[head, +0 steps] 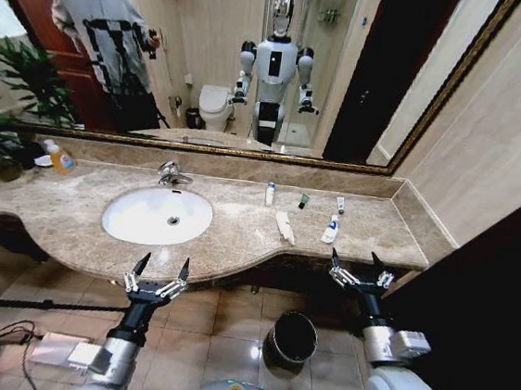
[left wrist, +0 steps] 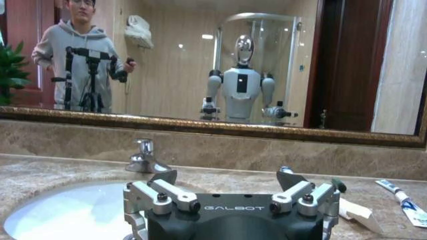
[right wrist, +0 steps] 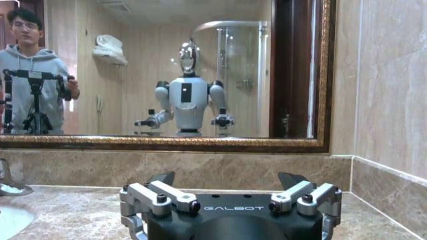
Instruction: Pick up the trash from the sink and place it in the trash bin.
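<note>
A wide gilt-framed mirror (head: pixel 256 64) hangs on beige tiled walls (head: pixel 502 118). Below it runs a marble countertop (head: pixel 54 211); beneath that, tan floor tiles (head: pixel 208 339). Green plant leaves (head: pixel 15 95) stand at its left end.

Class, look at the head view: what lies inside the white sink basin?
Inside the sink only the drain shows. The five toiletry items lie on the countertop beside it. Nothing covers the basin.
</note>
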